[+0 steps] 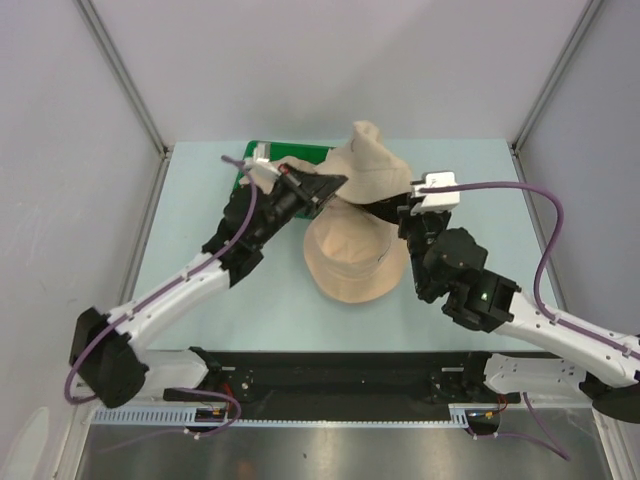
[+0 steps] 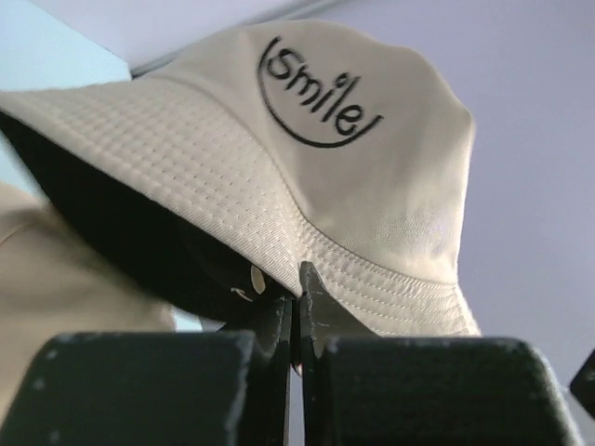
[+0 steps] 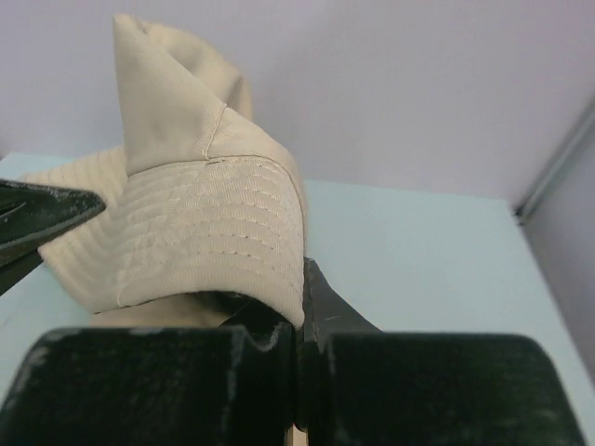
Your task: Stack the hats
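Left fingers [image 2: 312, 302] and right fingers [image 3: 321, 307] pinch the raised hat [image 1: 375, 165] over the lower hat [image 1: 350, 265], green tray [image 1: 300, 150] behind.

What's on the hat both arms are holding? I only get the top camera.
Observer: The left wrist camera shows the held hat has "smile" stitched in black on its crown.
Operator: Is it pinched properly on that side?
Observer: Yes, the left gripper is shut on the brim's edge.
Operator: And the other side?
Observer: The right gripper is shut on the brim too, just below its rows of stitching.
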